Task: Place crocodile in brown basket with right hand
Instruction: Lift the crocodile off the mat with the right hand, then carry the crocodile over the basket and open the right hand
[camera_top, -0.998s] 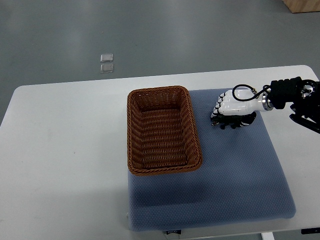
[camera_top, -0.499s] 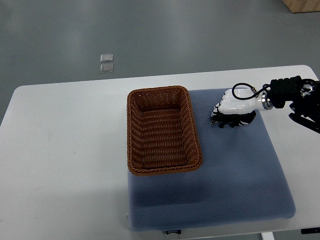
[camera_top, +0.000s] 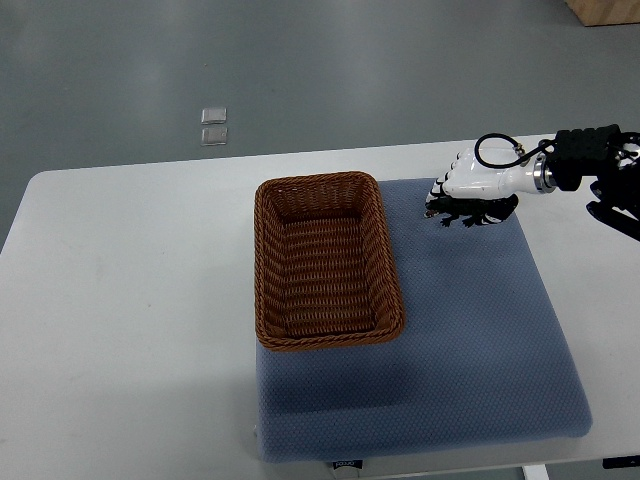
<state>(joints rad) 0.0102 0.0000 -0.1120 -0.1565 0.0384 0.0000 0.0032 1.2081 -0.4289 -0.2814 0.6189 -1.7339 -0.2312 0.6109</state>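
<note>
Crocodile (camera_top: 480, 213) crosswise in right hand (camera_top: 474, 181)

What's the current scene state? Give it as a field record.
active hand: right robot hand, arm entering from the right edge
grasp: fingers curled on the crocodile
crocodile: dark toy under the hand, to the right of the basket and outside it
brown basket: wicker, nothing inside, on the left side of the blue mat
surface: mat lies on the white table
left arm: not in view
task status: crocodile not yet in the basket
</note>
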